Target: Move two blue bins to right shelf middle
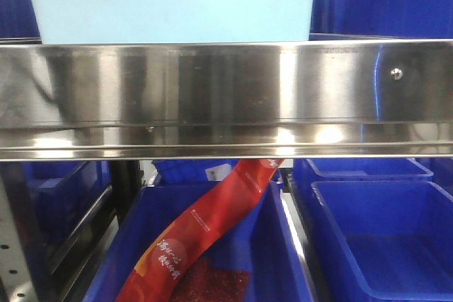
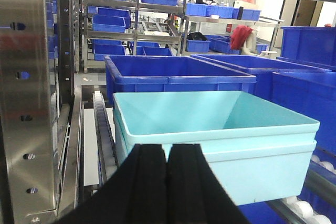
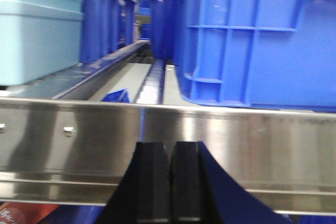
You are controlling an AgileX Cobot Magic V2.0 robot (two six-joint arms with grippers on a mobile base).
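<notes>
Bins, two pale aqua, nested on shelf; both hands pinched closed, empty.

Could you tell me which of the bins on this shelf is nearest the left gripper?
The pale aqua bin, directly ahead of the left gripper; the royal-blue bins sit behind and beside it.

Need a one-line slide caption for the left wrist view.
Closed left tool facing two nested light-blue bins on the roller shelf, dark blue bins behind.
</notes>
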